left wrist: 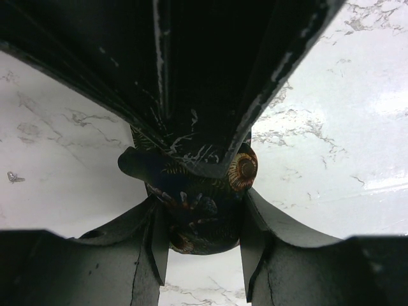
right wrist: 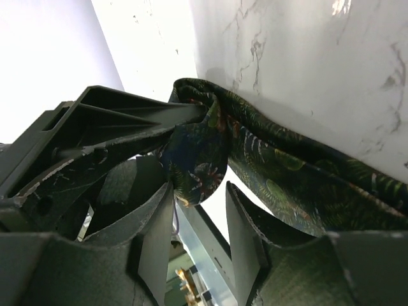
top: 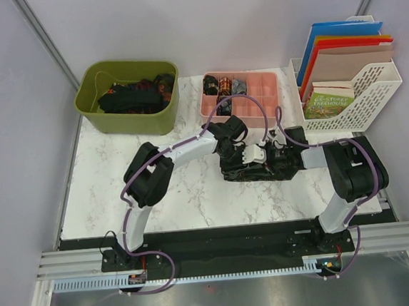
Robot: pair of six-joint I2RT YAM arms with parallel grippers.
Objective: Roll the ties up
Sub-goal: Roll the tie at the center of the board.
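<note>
One dark tie with a green fern pattern (top: 258,172) lies mid-table, and both grippers meet over it. Its rolled end (left wrist: 194,213) sits between my left gripper's (left wrist: 203,248) fingers, which press on both of its sides. The right wrist view shows the same roll (right wrist: 194,162) resting against one finger (right wrist: 156,223) of my right gripper (right wrist: 199,191). The other finger stands apart from it, so the jaws are open. The unrolled length (right wrist: 293,178) trails off along the marble. In the top view my left gripper (top: 241,150) and right gripper (top: 265,155) nearly touch.
A green bin (top: 89,106) with several loose ties stands at the back left. A pink divided tray (top: 262,89) holding rolled ties is behind the grippers. A white file rack (top: 378,88) with folders and a book stands at the back right.
</note>
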